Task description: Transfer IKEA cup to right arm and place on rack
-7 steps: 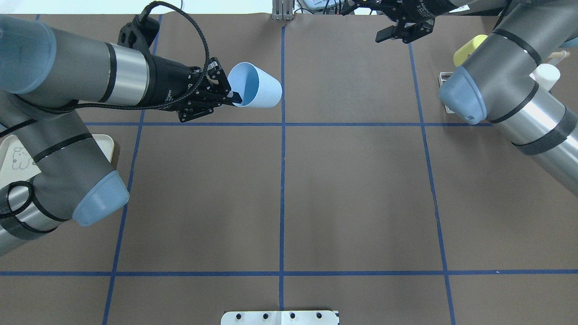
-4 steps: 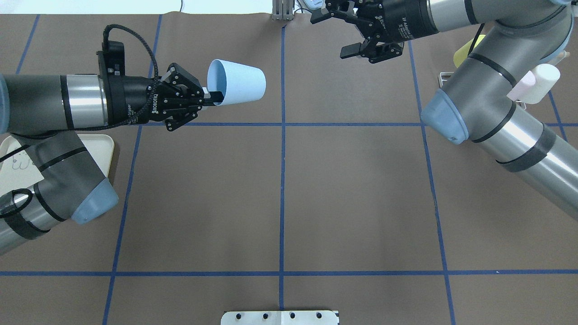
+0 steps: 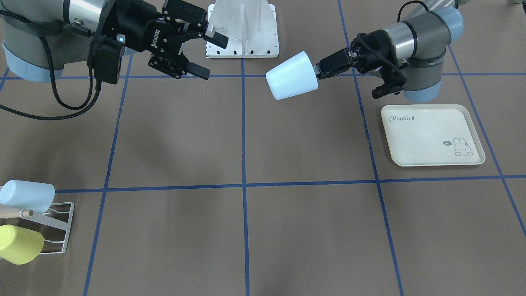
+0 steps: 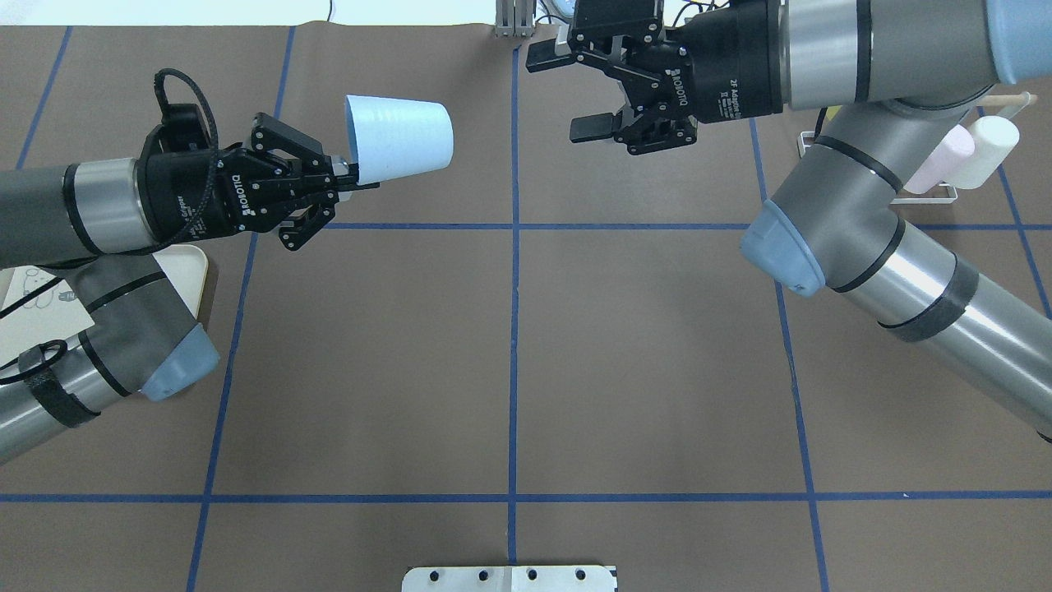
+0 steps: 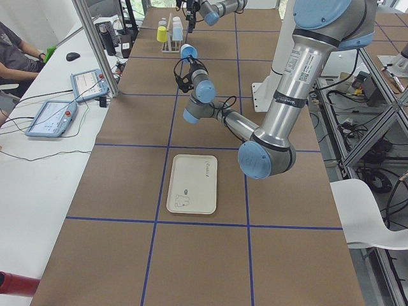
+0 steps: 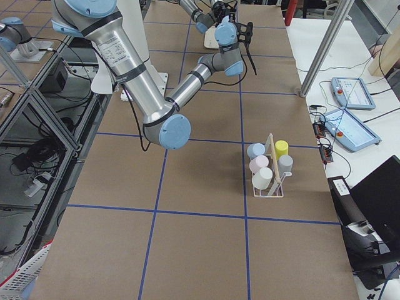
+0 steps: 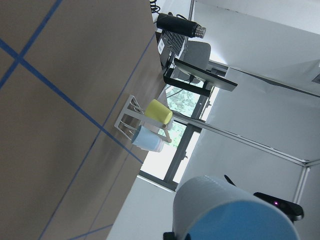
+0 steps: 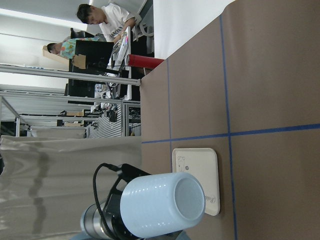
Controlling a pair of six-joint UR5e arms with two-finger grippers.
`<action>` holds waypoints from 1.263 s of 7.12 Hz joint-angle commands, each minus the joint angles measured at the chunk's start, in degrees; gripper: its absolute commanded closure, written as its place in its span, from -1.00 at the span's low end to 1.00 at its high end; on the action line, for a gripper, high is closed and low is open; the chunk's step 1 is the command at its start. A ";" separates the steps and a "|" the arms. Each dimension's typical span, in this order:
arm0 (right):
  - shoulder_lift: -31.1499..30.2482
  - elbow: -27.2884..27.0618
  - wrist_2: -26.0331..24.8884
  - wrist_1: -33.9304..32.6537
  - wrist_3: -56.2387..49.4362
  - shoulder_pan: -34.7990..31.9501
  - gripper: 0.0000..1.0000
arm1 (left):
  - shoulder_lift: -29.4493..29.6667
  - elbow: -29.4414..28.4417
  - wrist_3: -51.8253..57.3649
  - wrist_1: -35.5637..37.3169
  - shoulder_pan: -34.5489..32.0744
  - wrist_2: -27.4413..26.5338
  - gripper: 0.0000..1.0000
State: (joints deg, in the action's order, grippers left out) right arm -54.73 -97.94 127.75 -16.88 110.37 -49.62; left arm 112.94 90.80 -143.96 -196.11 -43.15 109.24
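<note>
Your left gripper (image 4: 349,177) is clamped on the pale-blue cup's (image 4: 400,138) rim; the cup's base points at your right gripper (image 4: 567,92), spread wide and well apart from it; the rack (image 3: 69,226) stands far behind that gripper.

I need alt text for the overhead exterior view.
The left gripper holds a light-blue cup sideways by its rim, its base pointing toward the open right gripper, with a gap between them. A white wire rack sits at far right.

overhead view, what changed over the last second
The left pincer drew the blue cup back toward the view's left and tipped it side-on, base toward the right pincer, which swung in toward it. Unchanged: left shut on the rim, right open, rack in place.
</note>
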 commanded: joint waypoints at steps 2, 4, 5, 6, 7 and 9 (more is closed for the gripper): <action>-0.03 0.12 -3.36 8.41 1.60 3.90 -0.97 | 0.62 -0.36 -10.44 -9.53 1.57 -1.92 1.00; -0.11 0.12 -8.72 13.43 3.27 7.42 -0.97 | 1.14 -0.36 -15.62 -13.39 2.45 -3.84 1.00; -0.03 0.03 -9.53 14.15 3.36 7.96 -0.97 | 1.23 -0.36 -17.13 -15.42 4.28 -5.68 1.00; 0.06 0.03 -10.06 14.15 3.36 8.31 -0.97 | 1.23 -0.28 -17.23 -17.88 5.87 -7.79 1.00; 0.15 0.03 -10.58 14.24 3.45 8.66 -0.97 | 1.49 -0.10 -17.67 -19.81 8.32 -10.86 1.00; 0.32 -0.32 -11.55 14.24 4.67 9.37 -0.97 | 1.50 -0.01 -17.58 -19.92 10.63 -13.08 1.00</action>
State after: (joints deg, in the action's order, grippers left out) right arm -54.55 -98.11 117.04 -2.67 114.09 -40.75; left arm 114.39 90.77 -161.48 -215.65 -33.73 97.43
